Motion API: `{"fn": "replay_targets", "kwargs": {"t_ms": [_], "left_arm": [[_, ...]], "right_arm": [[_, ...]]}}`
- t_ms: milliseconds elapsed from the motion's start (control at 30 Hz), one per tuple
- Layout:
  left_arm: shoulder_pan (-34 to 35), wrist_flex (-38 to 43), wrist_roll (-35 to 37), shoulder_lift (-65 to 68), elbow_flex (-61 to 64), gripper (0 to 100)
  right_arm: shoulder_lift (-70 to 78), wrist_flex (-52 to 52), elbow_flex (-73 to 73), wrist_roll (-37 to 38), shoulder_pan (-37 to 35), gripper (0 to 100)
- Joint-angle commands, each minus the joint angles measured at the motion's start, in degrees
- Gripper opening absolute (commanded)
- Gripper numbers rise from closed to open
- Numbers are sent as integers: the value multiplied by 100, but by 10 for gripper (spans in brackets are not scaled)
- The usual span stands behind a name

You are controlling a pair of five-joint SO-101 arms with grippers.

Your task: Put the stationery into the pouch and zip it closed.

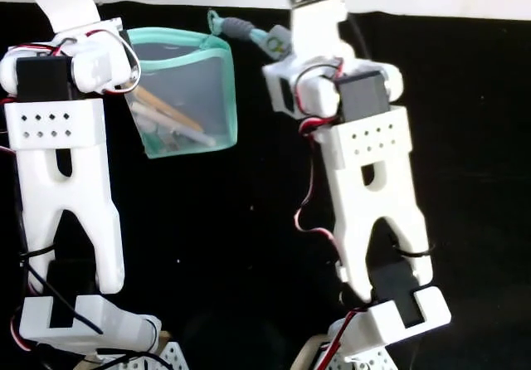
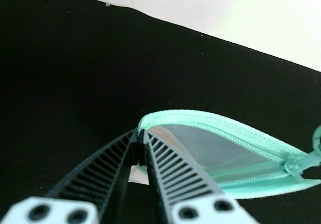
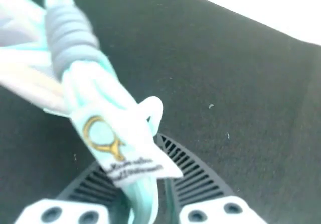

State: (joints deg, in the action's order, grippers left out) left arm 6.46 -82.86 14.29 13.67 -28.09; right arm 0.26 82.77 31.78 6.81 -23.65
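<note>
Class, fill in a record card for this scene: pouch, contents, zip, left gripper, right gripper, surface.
pouch: mint green pouch with a see-through side, between the two arms
contents: pencil-like stationery inside
zip: open between the left gripper and the slider
left gripper: shut on the pouch's end
right gripper: shut on the pull strap
surface: black cloth

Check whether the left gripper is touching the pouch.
Touching. In the left wrist view the left gripper has its jaws shut on the end of the pouch at its mint zipper edge.
</note>
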Motion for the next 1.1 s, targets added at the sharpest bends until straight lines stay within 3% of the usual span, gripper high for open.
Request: {"fn": "replay_targets", "kwargs": {"t_ms": [0,233,567,733,900,1067], "left_arm": [[-277,-369,-44,180,171,6],[-365,-369,-70,180,145,7],[-822,281,-264,127,136,7],[-927,624,-1240,119,127,7],[-971,738,-1670,171,-268,11],[-936,730,-1688,154,-655,156]], "right_arm": [[-338,-22,277,273,-242,6],[-330,22,1262,281,-321,6],[-330,233,2730,281,-321,6],[-330,233,3222,273,-321,6],[-330,233,3591,281,-321,6],[-338,233,3732,281,-321,6]]}}
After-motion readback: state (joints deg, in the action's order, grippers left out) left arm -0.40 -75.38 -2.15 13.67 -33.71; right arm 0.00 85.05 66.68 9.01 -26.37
